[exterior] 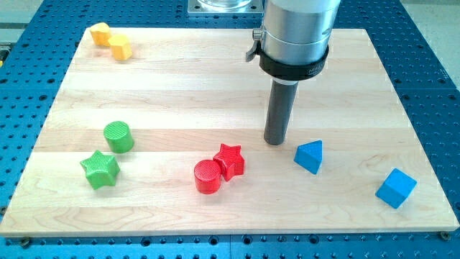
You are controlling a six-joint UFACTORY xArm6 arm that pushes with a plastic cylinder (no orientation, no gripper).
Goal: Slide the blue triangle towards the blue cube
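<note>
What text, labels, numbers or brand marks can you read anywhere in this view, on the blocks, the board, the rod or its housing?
None: no readable text, number, label or sign shows anywhere.
Blue triangle, blue cube: plain faces.
Red, green and yellow blocks: plain.
Wooden board: bare grain only.
Silver housing above my tip: no marking visible.
My tip stands just to the view's left of the blue triangle.

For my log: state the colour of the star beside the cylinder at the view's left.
Green star, camera view.
</note>
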